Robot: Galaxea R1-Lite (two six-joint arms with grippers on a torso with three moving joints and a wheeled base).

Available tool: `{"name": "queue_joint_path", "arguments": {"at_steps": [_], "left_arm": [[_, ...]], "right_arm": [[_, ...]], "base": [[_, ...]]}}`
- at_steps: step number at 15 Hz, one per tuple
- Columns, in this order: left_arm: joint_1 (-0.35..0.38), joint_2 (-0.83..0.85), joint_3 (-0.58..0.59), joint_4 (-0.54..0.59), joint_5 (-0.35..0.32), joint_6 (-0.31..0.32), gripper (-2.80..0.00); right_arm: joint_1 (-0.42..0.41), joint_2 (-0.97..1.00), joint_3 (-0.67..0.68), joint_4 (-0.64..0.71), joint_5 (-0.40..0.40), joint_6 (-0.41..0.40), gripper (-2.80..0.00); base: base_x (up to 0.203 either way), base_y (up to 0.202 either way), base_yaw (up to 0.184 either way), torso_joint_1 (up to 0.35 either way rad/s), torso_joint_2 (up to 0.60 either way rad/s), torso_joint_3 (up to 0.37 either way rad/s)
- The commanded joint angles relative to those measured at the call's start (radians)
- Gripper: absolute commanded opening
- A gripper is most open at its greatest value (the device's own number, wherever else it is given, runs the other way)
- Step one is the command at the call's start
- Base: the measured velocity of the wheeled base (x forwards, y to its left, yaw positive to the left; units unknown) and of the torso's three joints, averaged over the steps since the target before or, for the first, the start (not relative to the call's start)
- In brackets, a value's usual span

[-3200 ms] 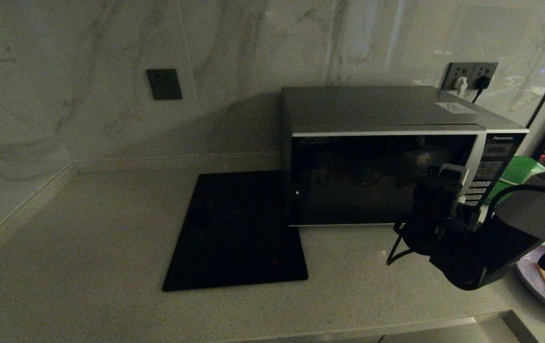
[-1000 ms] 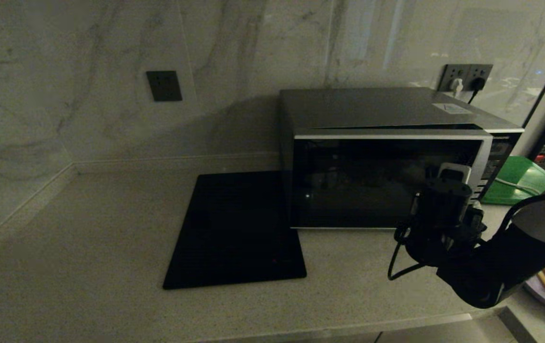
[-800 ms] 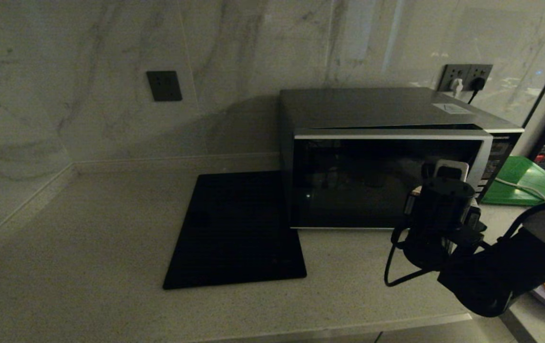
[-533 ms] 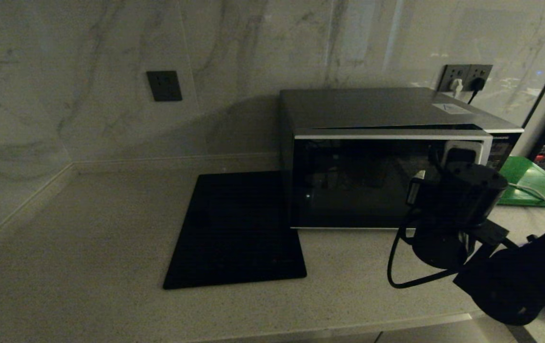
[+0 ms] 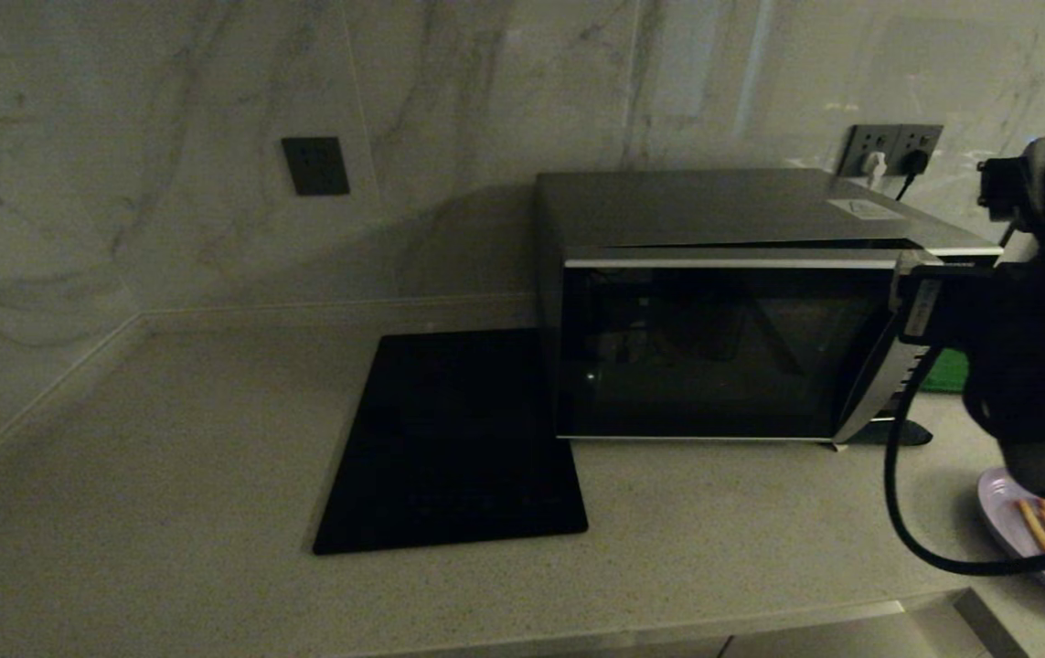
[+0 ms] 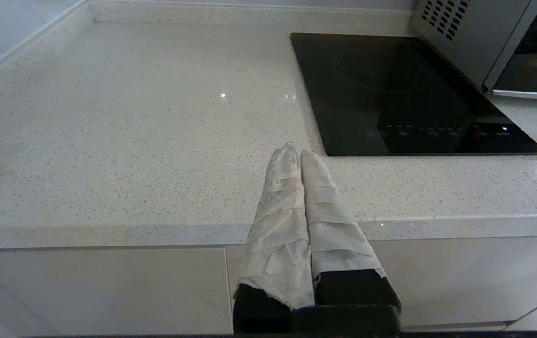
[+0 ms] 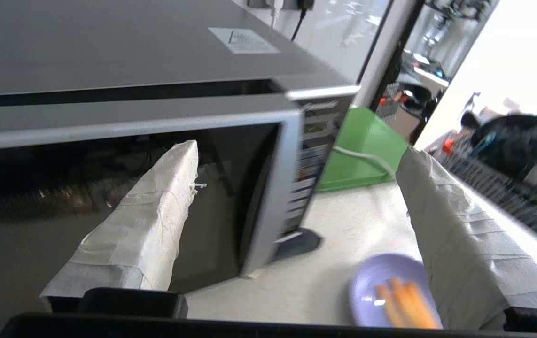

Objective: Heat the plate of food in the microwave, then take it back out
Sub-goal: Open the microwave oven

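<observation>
The dark grey-and-silver microwave [image 5: 723,302] stands on the counter with its door [image 5: 714,352] slightly ajar, the right edge swung out from the button panel [image 7: 313,145]. The lavender plate of food [image 5: 1034,535] with orange sticks sits on the counter to the microwave's right, near the front edge; it also shows in the right wrist view as the plate of food [image 7: 376,286]. My right gripper [image 7: 299,150] hangs open and empty in front of the door's right edge, above the plate. My left gripper [image 6: 296,152] is shut and empty over the counter's front edge, left of the cooktop.
A flat black glass cooktop [image 5: 458,439] lies left of the microwave. A green board [image 7: 362,150] with a white cable across it lies behind the plate. Wall sockets [image 5: 892,146] with plugs sit behind the microwave. My right arm [image 5: 1034,366] fills the right edge of the head view.
The microwave door has come ajar. My right arm has pulled away from the door front, up and to the right, and its fingers have spread wider. The plate shows again.
</observation>
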Motion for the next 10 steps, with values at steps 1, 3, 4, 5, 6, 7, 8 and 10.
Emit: {"name": "queue_joint_path", "arguments": {"at_steps": [1, 3, 4, 5, 6, 7, 8, 10], "left_arm": [[0.0, 0.0, 0.0, 0.0, 0.0, 0.0, -2.8], [0.0, 0.0, 0.0, 0.001, 0.002, -0.002, -2.8], [0.0, 0.0, 0.0, 0.0, 0.0, -0.002, -2.8], [0.0, 0.0, 0.0, 0.0, 0.002, 0.0, -2.8], [0.0, 0.0, 0.0, 0.0, 0.0, 0.0, -2.8], [0.0, 0.0, 0.0, 0.0, 0.002, -0.001, -2.8], [0.0, 0.0, 0.0, 0.0, 0.002, -0.001, -2.8], [0.0, 0.0, 0.0, 0.0, 0.002, -0.001, -2.8]], "right_arm": [[-0.018, -0.141, -0.04, 0.164, 0.041, -0.016, 0.0], [-0.092, -0.184, -0.08, 0.273, 0.122, -0.035, 0.0], [-0.126, -0.207, -0.1, 0.359, 0.171, -0.037, 0.0], [-0.158, -0.232, -0.119, 0.465, 0.225, -0.036, 0.0], [-0.197, -0.25, -0.143, 0.571, 0.282, -0.033, 0.0], [-0.242, -0.258, -0.179, 0.662, 0.342, -0.025, 0.0], [-0.29, -0.261, -0.222, 0.745, 0.411, -0.014, 0.0], [-0.352, -0.251, -0.314, 0.889, 0.522, -0.001, 0.0]], "base": [[0.0, 0.0, 0.0, 0.0, 0.0, 0.0], [0.0, 0.0, 0.0, 0.0, 0.0, 0.0], [0.0, 0.0, 0.0, 0.0, 0.0, 0.0], [0.0, 0.0, 0.0, 0.0, 0.0, 0.0], [0.0, 0.0, 0.0, 0.0, 0.0, 0.0], [0.0, 0.0, 0.0, 0.0, 0.0, 0.0], [0.0, 0.0, 0.0, 0.0, 0.0, 0.0], [0.0, 0.0, 0.0, 0.0, 0.0, 0.0]]}}
